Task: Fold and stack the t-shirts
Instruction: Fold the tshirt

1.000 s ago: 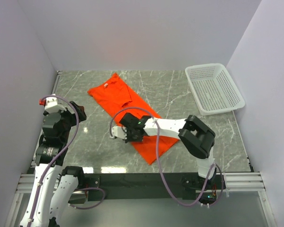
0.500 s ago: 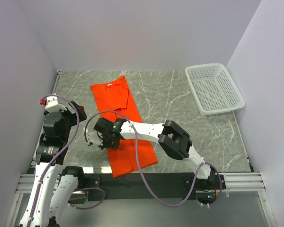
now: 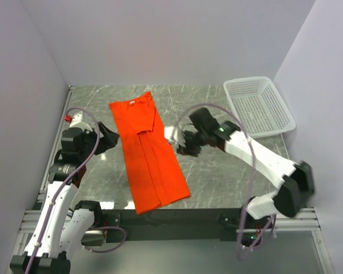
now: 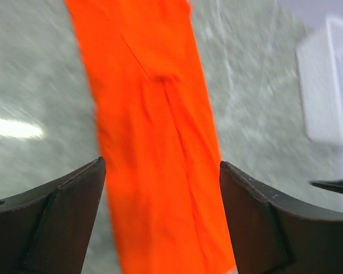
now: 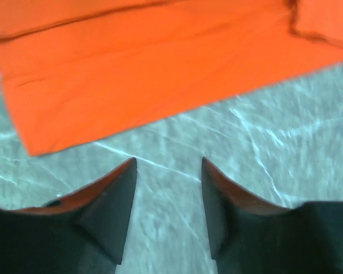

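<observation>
From above, the left end effector (image 3: 110, 137) hangs over the grey marbled surface (image 3: 217, 171) just beside the left edge of the t-shirt (image 3: 148, 154), at about the level of its upper half. How wide it stands is hard to read from that height. The left wrist view settles it: the two dark fingers (image 4: 46, 217) stand far apart with nothing between them, and the orange-red cloth lies flat on the surface below the gap. The overhead view shows the whole garment, folded lengthwise into a long narrow strip. It runs from the far middle-left of the surface, collar end farthest away, down to the near edge, slanting slightly rightward. The left wrist view adds a crease down the strip and a small pucker where the folds meet, though it is blurred. To the right of the strip, the right end effector (image 3: 182, 141) sits close to the cloth's right edge without touching it. Its own camera shows the fingers (image 5: 103, 217) parted with bare marble between them and holding nothing, the shirt's edge lying just beyond the tips. Far right, a white mesh basket (image 3: 260, 108) stands at the far corner, well apart from the shirt.
</observation>
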Robot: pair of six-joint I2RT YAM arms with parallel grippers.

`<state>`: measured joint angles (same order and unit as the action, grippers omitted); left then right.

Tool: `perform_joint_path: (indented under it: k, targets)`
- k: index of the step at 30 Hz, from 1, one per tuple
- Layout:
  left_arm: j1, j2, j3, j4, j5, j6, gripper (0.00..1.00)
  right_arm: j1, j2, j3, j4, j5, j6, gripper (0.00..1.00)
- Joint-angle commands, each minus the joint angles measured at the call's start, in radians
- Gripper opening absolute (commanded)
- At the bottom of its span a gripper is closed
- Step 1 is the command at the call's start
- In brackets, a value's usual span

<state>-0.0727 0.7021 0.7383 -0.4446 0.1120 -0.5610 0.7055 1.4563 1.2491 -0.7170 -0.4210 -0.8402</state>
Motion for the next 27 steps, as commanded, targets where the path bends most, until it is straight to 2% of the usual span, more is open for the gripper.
perform_joint_path:
  k: [1,2,5,7,10,11,13,14,16,17,18,19,20,21,22,23,25,27]
  targets:
    - [-0.006,0.019,0.036,-0.093,0.262,-0.129,0.86,-0.006,-0.164,-0.271,0.073,-0.151,-0.239,0.57]
    - [-0.025,0.02,0.044,-0.126,0.288,-0.134,0.86,-0.015,-0.195,-0.315,0.097,-0.165,-0.27,0.64]
    - [-0.093,0.016,0.082,-0.242,0.253,-0.119,0.85,-0.031,-0.264,-0.414,0.129,-0.193,-0.31,0.64]
    - [-0.185,0.007,0.07,-0.278,0.233,-0.119,0.83,-0.063,-0.281,-0.433,0.125,-0.216,-0.312,0.64]
    - [-0.323,-0.027,0.021,-0.322,0.192,-0.135,0.82,-0.142,-0.277,-0.401,0.019,-0.31,-0.404,0.64]
    - [-0.407,-0.035,0.007,-0.331,0.171,-0.145,0.82,-0.165,-0.269,-0.386,-0.058,-0.352,-0.436,0.63]
    - [-0.496,-0.064,-0.029,-0.348,0.124,-0.191,0.81,-0.211,-0.252,-0.355,-0.116,-0.384,-0.5,0.63]
    - [-0.591,-0.069,-0.037,-0.35,0.106,-0.207,0.81,-0.222,-0.251,-0.35,-0.149,-0.392,-0.511,0.63]
    - [-0.691,-0.053,-0.037,-0.37,0.019,-0.253,0.81,-0.233,-0.238,-0.346,-0.168,-0.41,-0.528,0.63]
    - [-0.796,-0.037,-0.036,-0.381,-0.017,-0.266,0.81,-0.233,-0.231,-0.343,-0.192,-0.418,-0.534,0.62]
    - [-0.852,-0.017,-0.031,-0.39,-0.059,-0.292,0.81,-0.235,-0.223,-0.336,-0.209,-0.426,-0.548,0.62]
    - [-0.909,0.046,-0.021,-0.397,-0.108,-0.301,0.81,-0.232,-0.206,-0.327,-0.22,-0.443,-0.55,0.62]
    - [-1.035,0.087,-0.01,-0.401,-0.15,-0.312,0.81,-0.232,-0.202,-0.323,-0.237,-0.446,-0.548,0.62]
    - [-1.106,0.132,0.009,-0.41,-0.19,-0.329,0.81,-0.233,-0.189,-0.317,-0.242,-0.446,-0.547,0.62]
    - [-1.175,0.239,0.059,-0.442,-0.227,-0.326,0.81,-0.233,-0.188,-0.31,-0.245,-0.44,-0.543,0.62]
    - [-1.302,0.299,0.091,-0.485,-0.321,-0.332,0.82,-0.241,-0.185,-0.309,-0.243,-0.438,-0.536,0.62]
    - [-1.39,0.476,0.191,-0.569,-0.373,-0.332,0.82,-0.251,-0.189,-0.306,-0.248,-0.438,-0.536,0.62]
    - [-1.469,0.574,0.229,-0.66,-0.411,-0.346,0.82,-0.273,-0.195,-0.307,-0.254,-0.446,-0.539,0.61]
